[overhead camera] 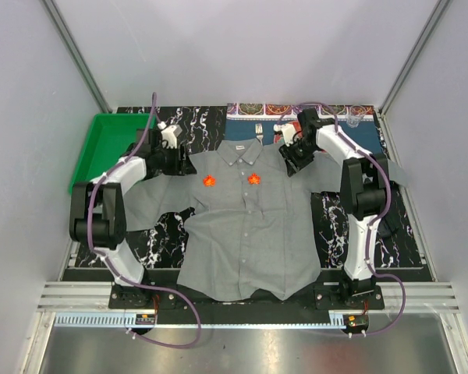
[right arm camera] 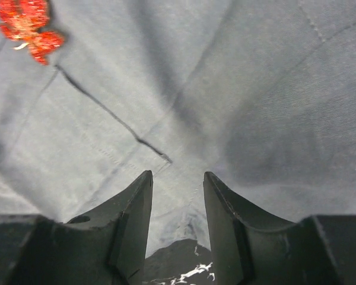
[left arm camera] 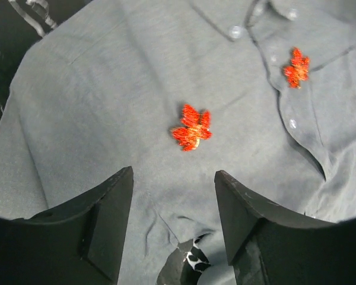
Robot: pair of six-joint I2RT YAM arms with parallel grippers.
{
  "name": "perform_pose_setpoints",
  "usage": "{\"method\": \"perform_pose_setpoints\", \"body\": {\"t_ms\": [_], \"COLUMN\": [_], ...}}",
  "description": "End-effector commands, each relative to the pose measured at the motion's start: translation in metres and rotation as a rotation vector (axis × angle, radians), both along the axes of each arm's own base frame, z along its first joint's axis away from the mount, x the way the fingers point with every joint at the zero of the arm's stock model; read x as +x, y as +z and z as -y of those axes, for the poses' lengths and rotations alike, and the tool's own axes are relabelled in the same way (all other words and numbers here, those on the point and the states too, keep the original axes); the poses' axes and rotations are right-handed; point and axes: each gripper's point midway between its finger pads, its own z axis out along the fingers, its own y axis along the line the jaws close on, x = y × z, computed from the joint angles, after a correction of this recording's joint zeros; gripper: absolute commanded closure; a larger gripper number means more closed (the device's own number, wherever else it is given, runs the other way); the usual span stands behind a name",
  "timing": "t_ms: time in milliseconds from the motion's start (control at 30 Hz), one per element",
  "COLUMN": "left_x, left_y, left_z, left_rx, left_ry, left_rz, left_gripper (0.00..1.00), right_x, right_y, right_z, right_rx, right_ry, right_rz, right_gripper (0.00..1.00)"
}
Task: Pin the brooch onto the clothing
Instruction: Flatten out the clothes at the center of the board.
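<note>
The clothing, a grey button-up shirt (overhead camera: 249, 234), lies spread flat, collar toward the back. Two red leaf-shaped brooches sit on its chest, one on the left (overhead camera: 209, 181) and one on the right (overhead camera: 254, 178). My left gripper (overhead camera: 179, 162) hovers over the shirt's left shoulder. In the left wrist view its jaws (left arm camera: 173, 178) stand open over bare fabric, just short of the nearer brooch (left arm camera: 191, 127); the other brooch (left arm camera: 296, 67) lies past the placket. My right gripper (overhead camera: 295, 160) is at the right shoulder, open (right arm camera: 178, 178) over a sleeve seam, with a brooch (right arm camera: 28, 24) at the upper left.
A green tray (overhead camera: 101, 148) stands at the back left. A black marbled mat (overhead camera: 335, 226) lies under the shirt. Behind the collar is a blue patterned placemat (overhead camera: 312, 117) with a fork (overhead camera: 259, 131). Grey walls close in both sides.
</note>
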Motion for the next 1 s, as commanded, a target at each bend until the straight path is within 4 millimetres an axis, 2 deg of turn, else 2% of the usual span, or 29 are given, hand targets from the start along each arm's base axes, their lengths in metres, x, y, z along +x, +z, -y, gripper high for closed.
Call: {"method": "perform_pose_setpoints", "body": {"t_ms": [0, 67, 133, 167, 200, 233, 300, 333, 400, 433, 500, 533, 600, 633, 700, 733, 800, 833, 867, 933, 967], "left_x": [-0.027, -0.027, -0.017, -0.009, -0.005, -0.001, 0.006, 0.007, 0.010, 0.012, 0.020, 0.022, 0.025, 0.026, 0.029, 0.030, 0.039, 0.040, 0.050, 0.055, 0.063], "left_y": [0.039, 0.034, 0.023, 0.028, 0.024, 0.011, 0.010, -0.003, -0.009, -0.020, -0.023, -0.036, -0.039, -0.049, -0.050, -0.058, -0.055, -0.063, -0.055, -0.063, -0.056], "left_z": [0.018, 0.012, 0.007, 0.009, 0.008, 0.006, 0.013, 0.012, 0.015, 0.014, 0.013, 0.011, 0.011, 0.009, 0.010, 0.008, 0.006, 0.007, 0.006, 0.010, 0.010], "left_rx": [0.102, 0.168, 0.202, 0.228, 0.259, 0.289, 0.312, 0.333, 0.349, 0.359, 0.362, 0.377, 0.383, 0.391, 0.395, 0.409, 0.415, 0.416, 0.408, 0.383, 0.375], "left_ry": [-0.312, -0.316, -0.280, -0.273, -0.267, -0.265, -0.262, -0.259, -0.247, -0.236, -0.205, -0.197, -0.184, -0.178, -0.169, -0.162, -0.138, -0.136, -0.118, -0.101, -0.087], "left_rz": [0.266, 0.240, 0.176, 0.162, 0.142, 0.105, 0.097, 0.063, 0.022, -0.009, -0.037, -0.075, -0.122, -0.157, -0.179, -0.197, -0.204, -0.231, -0.223, -0.258, -0.245], "left_gripper": [0.38, 0.36, 0.43, 0.44, 0.45, 0.47, 0.49, 0.50, 0.53, 0.54, 0.57, 0.57, 0.58, 0.58, 0.59, 0.59, 0.59, 0.59, 0.59, 0.59, 0.59], "right_x": [-0.014, -0.018, -0.014, -0.011, -0.009, -0.008, -0.005, -0.004, -0.005, -0.004, -0.005, -0.005, -0.004, -0.003, -0.002, 0.000, 0.005, 0.007, 0.013, 0.017, 0.021], "right_y": [0.046, 0.043, 0.035, 0.034, 0.030, 0.024, 0.019, 0.013, 0.006, 0.001, -0.006, -0.009, -0.019, -0.023, -0.028, -0.033, -0.038, -0.046, -0.046, -0.053, -0.052], "right_z": [-0.034, -0.043, -0.043, -0.043, -0.041, -0.038, -0.037, -0.034, -0.033, -0.032, -0.030, -0.029, -0.028, -0.028, -0.026, -0.024, -0.019, -0.017, -0.015, -0.012, -0.012], "right_rx": [0.094, 0.090, 0.070, 0.064, 0.050, 0.033, 0.021, 0.009, -0.001, -0.010, -0.020, -0.027, -0.035, -0.040, -0.051, -0.064, -0.086, -0.102, -0.104, -0.116, -0.118], "right_ry": [0.067, 0.081, 0.055, 0.047, 0.039, 0.032, 0.026, 0.020, 0.016, 0.013, 0.010, 0.011, 0.009, 0.008, 0.005, 0.002, -0.004, -0.006, -0.015, -0.022, -0.026], "right_rz": [0.025, 0.023, 0.014, 0.018, 0.015, 0.009, 0.013, 0.008, -0.004, -0.003, -0.011, -0.013, -0.022, -0.024, -0.025, -0.023, -0.013, -0.019, -0.010, -0.015, -0.003], "right_gripper": [0.53, 0.53, 0.54, 0.55, 0.56, 0.56, 0.57, 0.57, 0.58, 0.58, 0.58, 0.59, 0.59, 0.59, 0.59, 0.60, 0.61, 0.61, 0.62, 0.62, 0.62]}}
